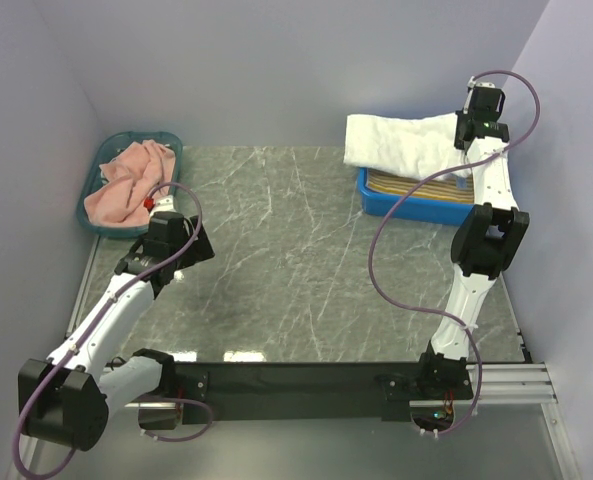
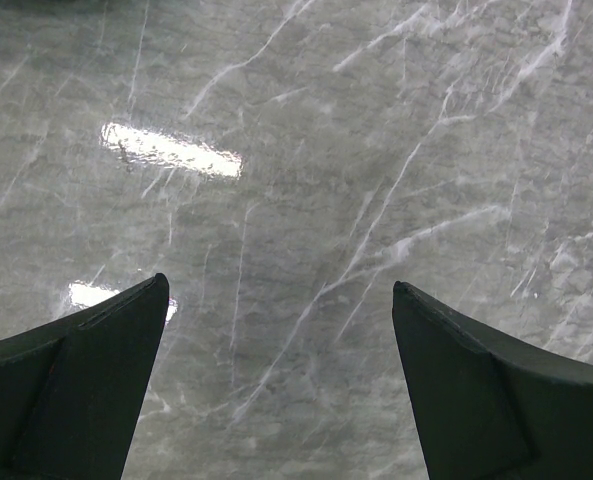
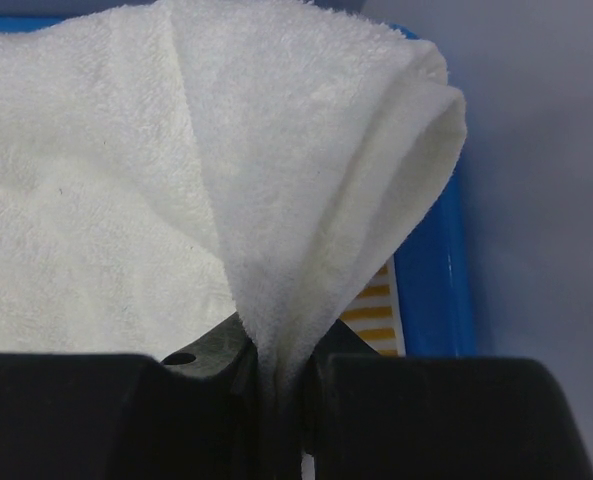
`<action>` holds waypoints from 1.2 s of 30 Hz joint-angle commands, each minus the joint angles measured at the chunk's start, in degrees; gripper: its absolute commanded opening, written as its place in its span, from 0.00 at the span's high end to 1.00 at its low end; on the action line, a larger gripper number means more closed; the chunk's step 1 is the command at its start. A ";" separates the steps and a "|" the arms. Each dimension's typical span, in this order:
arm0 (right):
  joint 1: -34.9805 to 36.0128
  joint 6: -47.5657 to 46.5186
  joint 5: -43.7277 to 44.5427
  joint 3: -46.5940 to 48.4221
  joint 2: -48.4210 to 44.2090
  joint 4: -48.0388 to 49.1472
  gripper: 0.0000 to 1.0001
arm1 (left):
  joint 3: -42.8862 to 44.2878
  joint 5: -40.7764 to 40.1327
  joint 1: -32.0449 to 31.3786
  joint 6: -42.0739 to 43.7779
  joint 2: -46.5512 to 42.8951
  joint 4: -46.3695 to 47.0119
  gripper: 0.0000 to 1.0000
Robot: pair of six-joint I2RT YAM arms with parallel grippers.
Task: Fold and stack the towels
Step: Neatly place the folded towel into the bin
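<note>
Pinching white towel [image 3: 176, 180] over blue tray [image 3: 431, 290], right tool [image 3: 276, 385], left tool [image 2: 278, 290] spread

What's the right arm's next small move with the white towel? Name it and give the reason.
Probably lower it toward the tray. The right gripper pinches a fold of the white towel above the yellow-striped towel in the blue tray, and part of it spills past the tray's left rim, so it looks not yet settled.
</note>
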 commanded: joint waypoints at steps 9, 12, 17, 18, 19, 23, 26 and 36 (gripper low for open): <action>-1.10 -1.69 5.23 0.17 -1.00 2.60 1.00 | 0.19 2.00 0.23 1.02 0.55 2.05 0.01; -1.02 -1.34 5.22 0.08 -0.73 2.34 1.00 | 0.19 1.92 0.23 1.02 0.55 1.96 0.01; -0.93 -1.25 5.66 -0.53 -1.35 2.34 1.00 | 0.28 2.18 0.23 0.93 0.81 1.96 0.01; -1.02 -1.34 5.84 -0.44 -1.61 1.99 1.00 | 0.19 2.18 0.23 1.02 0.81 1.87 0.01; -0.93 -1.34 6.19 -0.53 -1.78 1.81 1.00 | 0.28 2.18 0.23 1.02 0.90 1.87 0.01; -0.93 -1.95 7.15 -0.27 -3.10 1.28 1.00 | 0.37 2.27 0.31 1.02 1.07 1.79 0.01; -0.93 -2.39 8.03 -0.27 -3.19 1.28 1.00 | 0.28 2.62 0.23 1.02 0.99 1.87 0.01; -0.93 -3.01 11.11 -0.97 -3.46 1.89 1.00 | 0.37 3.06 0.23 1.02 1.51 1.87 0.01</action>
